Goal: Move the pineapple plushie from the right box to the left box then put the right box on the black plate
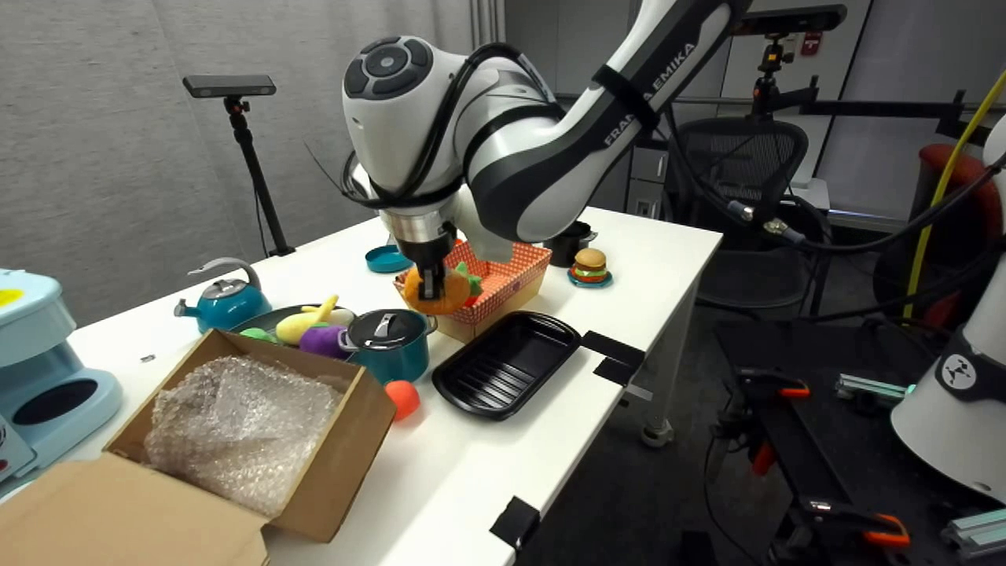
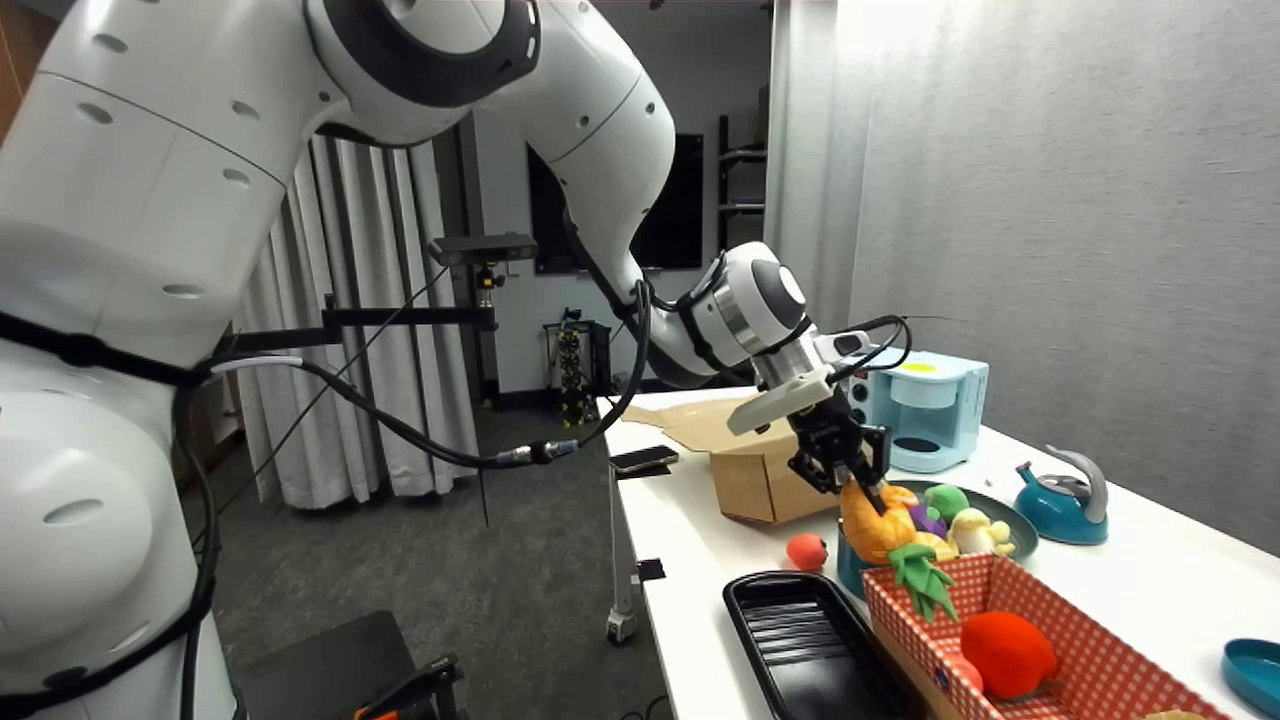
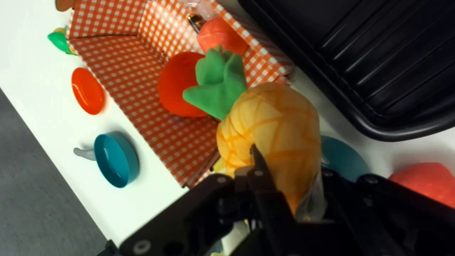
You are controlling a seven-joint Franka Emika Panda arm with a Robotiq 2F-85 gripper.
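Observation:
My gripper (image 1: 431,284) is shut on the pineapple plushie (image 3: 280,117), which also shows in both exterior views (image 1: 456,293) (image 2: 872,527). The wrist view shows the fingers on either side of its yellow body, with the green tuft pointing away. The plushie is at the near-pot end of the right box (image 3: 121,85), with its tuft over the box's end edge (image 2: 1075,638). Red toys lie inside that box. The black plate (image 1: 542,346) lies beside the box and holds nothing; it also shows in the wrist view (image 3: 355,64). The left box (image 1: 338,456) stands open with crinkly clear plastic inside.
A teal lidded pot (image 1: 397,354) and a pan of plush vegetables (image 2: 1015,530) stand between the two boxes. A red toy (image 1: 403,399) lies by the left box. A teal kettle (image 1: 229,303), a toy burger (image 1: 589,266) and a light blue machine (image 1: 47,377) are around.

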